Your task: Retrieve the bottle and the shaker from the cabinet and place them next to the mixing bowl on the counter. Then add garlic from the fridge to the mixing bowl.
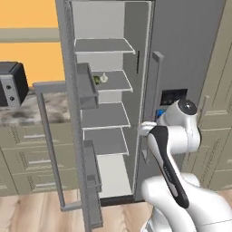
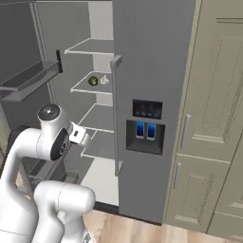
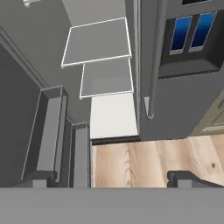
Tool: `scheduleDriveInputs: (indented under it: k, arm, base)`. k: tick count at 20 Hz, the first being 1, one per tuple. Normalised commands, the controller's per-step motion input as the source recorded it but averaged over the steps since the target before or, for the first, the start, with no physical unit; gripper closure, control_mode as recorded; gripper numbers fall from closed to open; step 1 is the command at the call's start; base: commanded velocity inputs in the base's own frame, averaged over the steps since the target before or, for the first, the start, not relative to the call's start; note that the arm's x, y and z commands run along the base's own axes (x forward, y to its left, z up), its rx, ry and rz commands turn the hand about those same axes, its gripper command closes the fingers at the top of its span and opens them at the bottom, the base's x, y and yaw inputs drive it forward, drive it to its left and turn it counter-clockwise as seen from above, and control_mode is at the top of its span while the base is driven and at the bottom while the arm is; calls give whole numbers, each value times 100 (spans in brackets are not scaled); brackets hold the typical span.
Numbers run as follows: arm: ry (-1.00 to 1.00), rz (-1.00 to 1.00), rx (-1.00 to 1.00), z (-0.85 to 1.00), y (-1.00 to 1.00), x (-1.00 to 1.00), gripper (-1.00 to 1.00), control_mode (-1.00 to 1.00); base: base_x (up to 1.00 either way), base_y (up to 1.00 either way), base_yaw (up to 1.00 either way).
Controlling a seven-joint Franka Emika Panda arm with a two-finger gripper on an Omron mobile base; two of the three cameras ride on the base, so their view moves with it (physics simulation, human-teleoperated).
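Garlic, small pale bulb (image 1: 104, 78) on tall grey steel fridge's (image 1: 190, 54) upper shelf, above and beyond my empty, wide-open gripper (image 3: 112, 177); risk: clipping open door bins (image 3: 50, 131) reaching upward.

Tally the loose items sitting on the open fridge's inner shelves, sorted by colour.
White, garlic bulb: 1
Dark green, small round item beside it: 1
Total: 2, both on the same shelf of the fridge.
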Motion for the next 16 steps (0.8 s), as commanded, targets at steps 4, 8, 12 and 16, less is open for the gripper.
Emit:
scheduleDriveInputs:
  k: [4,8,12,16]
  arm:
    - [0,0,0,0,0,0,-100,100]
    - [0,0,0,0,0,0,-100,100]
    - [0,0,0,0,0,0,-100,100]
    - [0,0,0,0,0,0,-100,100]
  base:
    - [68,-17,22]
    - [47,-3,11]
    - [37,0,9]
    - [53,-2,22]
